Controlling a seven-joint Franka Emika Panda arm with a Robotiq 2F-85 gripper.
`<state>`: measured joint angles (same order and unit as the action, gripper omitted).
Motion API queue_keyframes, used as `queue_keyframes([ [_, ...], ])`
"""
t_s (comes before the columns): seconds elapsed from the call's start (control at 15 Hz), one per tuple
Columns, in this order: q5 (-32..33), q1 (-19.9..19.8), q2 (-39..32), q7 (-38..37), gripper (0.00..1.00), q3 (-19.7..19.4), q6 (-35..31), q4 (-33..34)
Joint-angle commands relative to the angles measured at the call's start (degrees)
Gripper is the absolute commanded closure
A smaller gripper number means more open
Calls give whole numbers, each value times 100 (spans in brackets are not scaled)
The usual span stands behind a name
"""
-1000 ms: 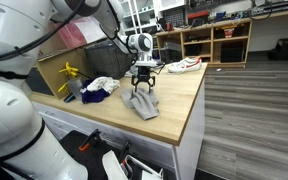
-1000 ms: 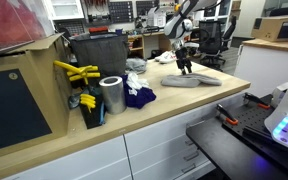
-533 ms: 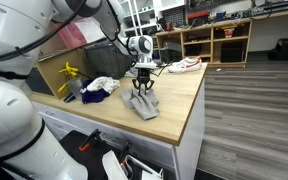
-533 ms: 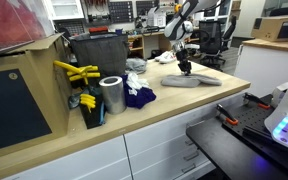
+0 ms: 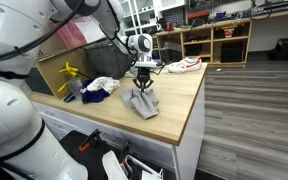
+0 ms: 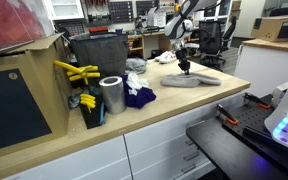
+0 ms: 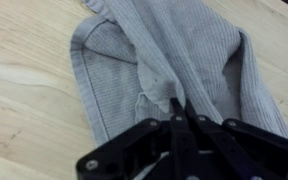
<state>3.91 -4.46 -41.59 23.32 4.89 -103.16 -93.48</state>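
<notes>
the arm (image 5: 9, 110) is glossy white, fat rounded links with dark joint bands. above the gripper (image 5: 144, 88) sits a white wrist (image 5: 136, 43) with a round black face; a black cable (image 5: 39, 42) trails higher up. the gripper is black bars with silvery screws (image 7: 91, 165).

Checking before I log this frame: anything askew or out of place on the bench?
Grey cloth lies rumpled on the countertop, folds bunched where the gripper looks shut on a pinch of it. A white shoe at the far edge seems out of place.
</notes>
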Motion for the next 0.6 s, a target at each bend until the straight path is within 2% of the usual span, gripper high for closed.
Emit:
queue_keyframes([
  [0.0,-140,14,526,27,99,71,-162,-216],
  [0.53,-870,205,1240,249,99,519,-26,-441],
])
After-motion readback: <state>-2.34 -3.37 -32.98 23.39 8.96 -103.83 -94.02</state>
